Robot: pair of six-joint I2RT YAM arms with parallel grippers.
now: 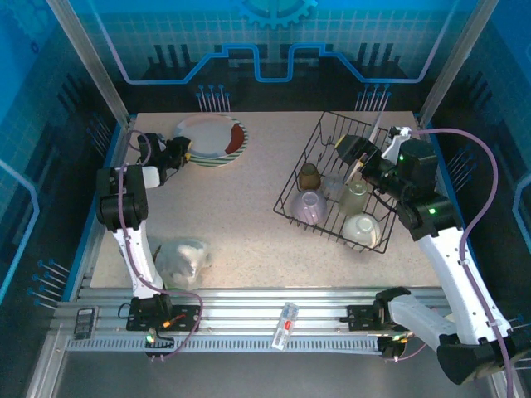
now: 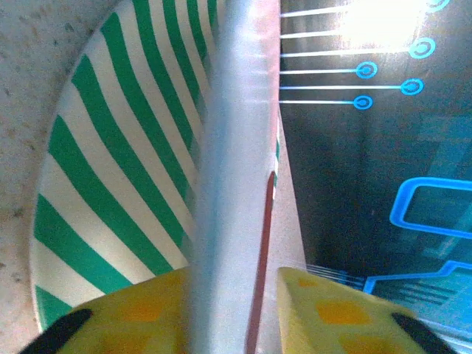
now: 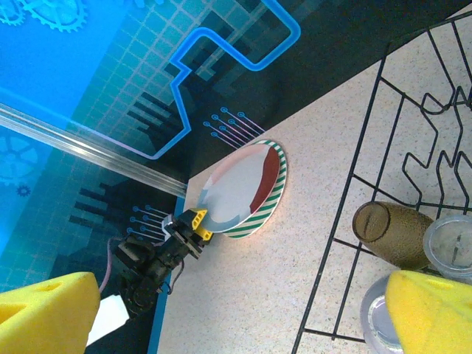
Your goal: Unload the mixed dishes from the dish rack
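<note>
- From above: the plate (image 1: 211,139) is tilted over a green-striped plate near the far left corner of the surface (image 1: 249,224). The left fingers (image 1: 184,153) are at its rim. The rack (image 1: 301,162) sits by the right edge and holds a purple bowl (image 1: 309,206), a white bowl (image 1: 362,228), a clear cup (image 1: 357,195) and a brown cup (image 1: 309,176). The right fingers (image 1: 358,157) hover over it.
- Left wrist: the plate (image 2: 110,184) has its rim between the yellow left fingers (image 2: 140,310). I cannot tell if they pinch it.
- Right wrist: the right fingers (image 3: 44,310) are spread wide and hold nothing. The brown cup (image 3: 391,234) is in the rack (image 3: 361,147).
</note>
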